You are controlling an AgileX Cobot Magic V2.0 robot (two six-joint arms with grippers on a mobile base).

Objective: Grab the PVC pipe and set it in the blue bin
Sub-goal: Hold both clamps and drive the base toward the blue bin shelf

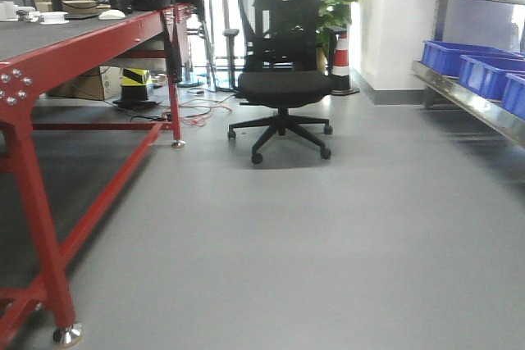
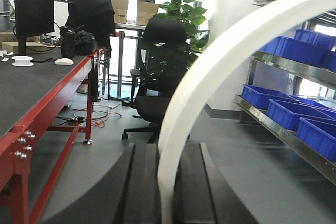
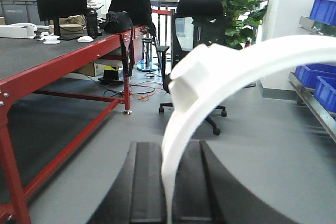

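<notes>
Left gripper [image 2: 167, 150]: pincer narrow, clamped on the white curved PVC pipe [image 2: 179, 111], which arcs up and to the right
Right gripper [image 3: 168, 148]: also closed on PVC pipe [image 3: 273, 51]; socket fitting [image 3: 191, 72] just above the grip; same piece or a second one, cannot tell
Handling (judged): light, stiff, smooth so probably slippery; long arc will lever about the grip
Best hold: plain run near the fitting
Blue bins [image 2: 314, 134]: on rack [image 2: 283, 66] at right, close together

Bright backlit daylight, soft shadows, blurred foreground, mild haze
</notes>
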